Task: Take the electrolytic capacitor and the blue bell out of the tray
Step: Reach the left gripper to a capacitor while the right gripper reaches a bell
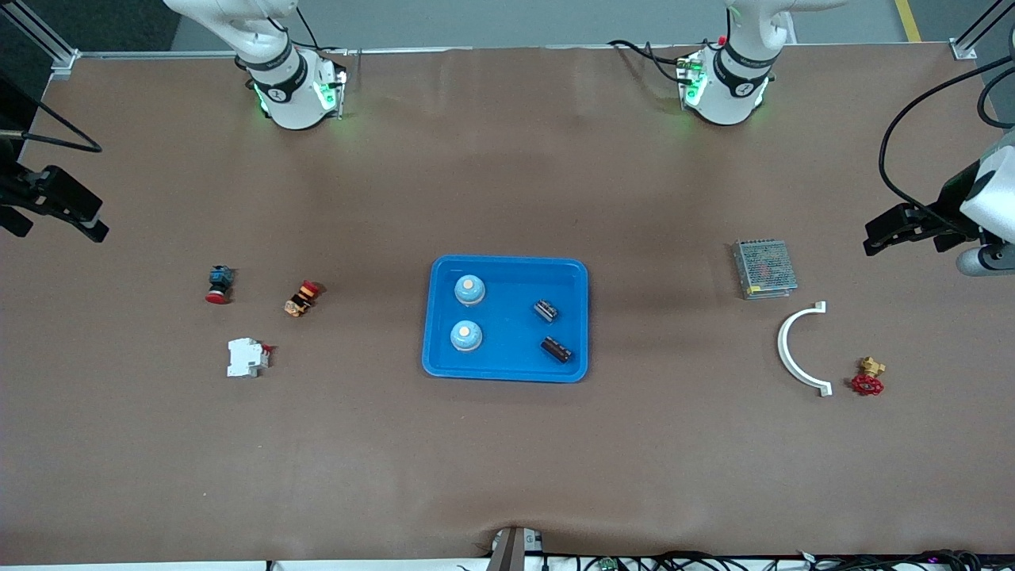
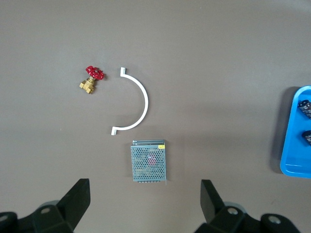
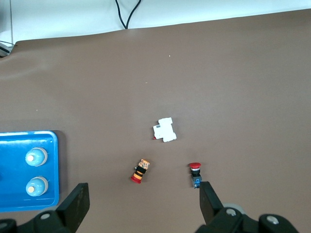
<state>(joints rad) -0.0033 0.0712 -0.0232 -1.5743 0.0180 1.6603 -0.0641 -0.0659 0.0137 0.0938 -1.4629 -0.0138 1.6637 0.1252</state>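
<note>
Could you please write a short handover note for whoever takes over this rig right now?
Left gripper: open, empty, waiting over the grey metal mesh box.
Right gripper: open, empty, waiting at its table end.
Shallow bright-blue plastic tray holds two blue bells and two dark cylindrical capacitors.
Done: nothing.
Left: lift one capacitor and one bell out.

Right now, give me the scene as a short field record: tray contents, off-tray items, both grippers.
tray: blue tray, mid-table
in tray: two blue bells toward the right arm's end; two capacitors toward the left arm's end
right arm's end: red pushbutton, orange-red switch, white breaker
left arm's end: mesh box, white arc bracket, red-handled valve
left gripper: open, empty, over the mesh box
right gripper: open, empty, over the switches
removed so far: nothing
</note>
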